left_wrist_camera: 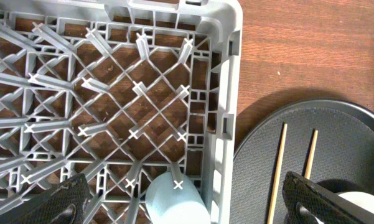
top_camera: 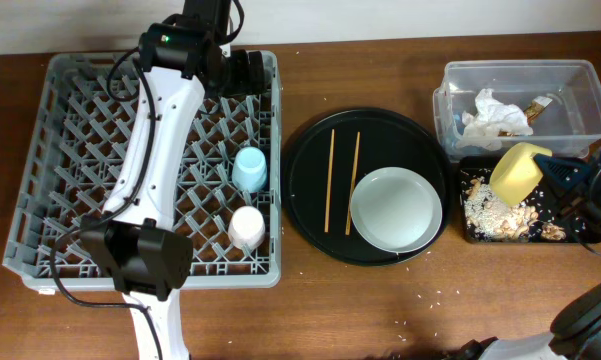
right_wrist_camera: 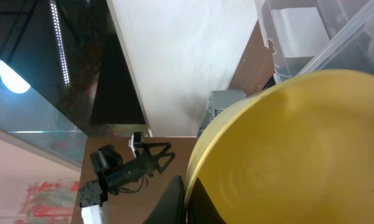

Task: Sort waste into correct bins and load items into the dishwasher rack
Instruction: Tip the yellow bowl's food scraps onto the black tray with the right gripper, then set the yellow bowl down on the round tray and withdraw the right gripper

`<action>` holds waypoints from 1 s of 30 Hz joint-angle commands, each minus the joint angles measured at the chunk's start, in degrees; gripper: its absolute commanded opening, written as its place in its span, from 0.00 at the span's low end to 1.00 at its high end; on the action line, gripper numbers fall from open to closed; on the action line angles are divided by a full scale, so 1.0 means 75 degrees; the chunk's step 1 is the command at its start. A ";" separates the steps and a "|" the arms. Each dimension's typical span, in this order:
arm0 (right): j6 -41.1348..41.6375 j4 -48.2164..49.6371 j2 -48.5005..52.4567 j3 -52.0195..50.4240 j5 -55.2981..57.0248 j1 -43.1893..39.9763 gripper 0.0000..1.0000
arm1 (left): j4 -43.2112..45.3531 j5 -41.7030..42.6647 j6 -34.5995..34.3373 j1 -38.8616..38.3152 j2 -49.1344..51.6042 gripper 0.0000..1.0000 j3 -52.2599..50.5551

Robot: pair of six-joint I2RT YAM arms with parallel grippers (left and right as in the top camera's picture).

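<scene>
Nearest, the bare desk [top_camera: 380,300] carries a few pale crumbs in front of the round black tray [top_camera: 310,200]. On the left, the grey dishwasher rack [top_camera: 70,150] takes up most of that side. Near its right edge sits the small white cup [top_camera: 247,228], mouth down between the pegs, probably so it drains. Just beyond it is the light blue cup [top_camera: 250,168], also upturned.

On the round tray the white plate [top_camera: 396,208] lies flat on the right half. The two chopsticks [top_camera: 330,180] lie side by side to its left, running near to far. None of these is loaded yet.

At the right edge, the shallow black rectangular tray [top_camera: 461,190] holds a heap of tan food scraps [top_camera: 500,210]. Above it the right gripper [top_camera: 548,163] is pressed together on the rim of the yellow bowl [top_camera: 518,172]. The bowl is tipped on its side, apparently so that its leftovers fall into that tray before it goes to the rack.

Farther back, the clear tub [top_camera: 590,95] holds the crumpled tissues [top_camera: 495,115] and the gold-brown wrapper [top_camera: 538,108], so paper is kept apart from food.

Farthest left, the left gripper [top_camera: 248,72] hangs over the rack's far right corner with its jaws spread wide and holding nothing. It points toward the chopsticks and plate, well placed for whichever is fetched next.
</scene>
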 commanded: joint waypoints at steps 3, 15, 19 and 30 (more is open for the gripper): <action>-0.0956 -0.0219 -0.0105 -0.0026 -0.0242 0.0542 0.04 | -0.0012 -0.0055 -0.0073 -0.0003 -0.0117 0.99 0.0082; -0.0230 -0.0026 -0.1792 0.2305 0.8376 0.6487 0.04 | -0.0012 -0.0055 -0.0073 -0.0003 -0.0117 0.99 0.0082; -0.0166 0.0586 -0.1195 0.2317 1.1573 0.8364 0.04 | -0.0012 -0.0055 -0.0073 -0.0003 -0.0117 0.99 0.0082; -0.0402 0.1804 0.1652 0.2317 1.3056 0.9043 0.04 | -0.0009 -0.0055 -0.0073 -0.0003 -0.0117 0.99 0.0082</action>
